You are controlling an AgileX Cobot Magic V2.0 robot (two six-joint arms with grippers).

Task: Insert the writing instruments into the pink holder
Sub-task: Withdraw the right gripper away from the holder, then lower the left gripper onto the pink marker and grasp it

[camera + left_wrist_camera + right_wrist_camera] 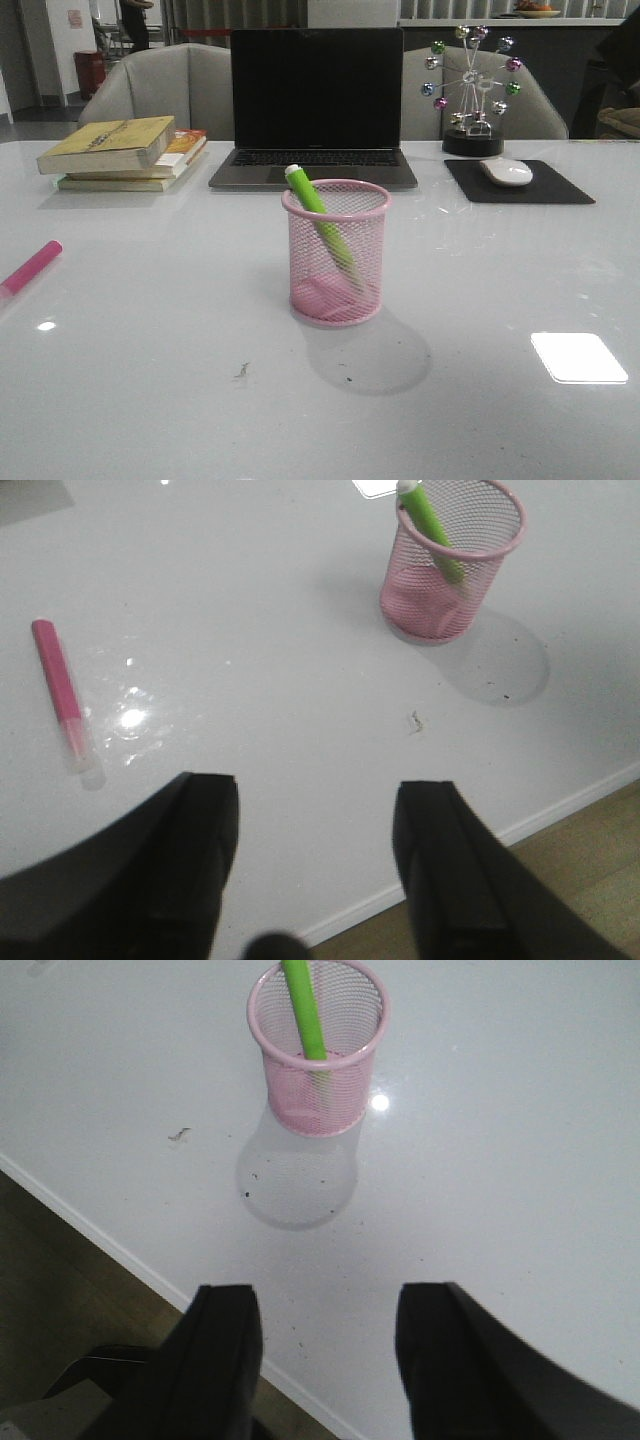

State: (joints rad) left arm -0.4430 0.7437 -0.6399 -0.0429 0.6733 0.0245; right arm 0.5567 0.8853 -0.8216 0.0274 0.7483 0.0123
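Green pen point(318, 218) leans in the pink holder point(336, 290); pink pen point(30, 267) lies far left. My left gripper point(318, 855) and right gripper point(325, 1360) hang released; a careless insertion could tip the light holder.

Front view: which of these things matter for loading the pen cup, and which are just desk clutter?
Job items:
pink holder
green marker, already leaning inside the holder
pink marker, lying on the table at far left

Clutter:
stack of books
laptop
mouse on its mouse pad
ball ornament
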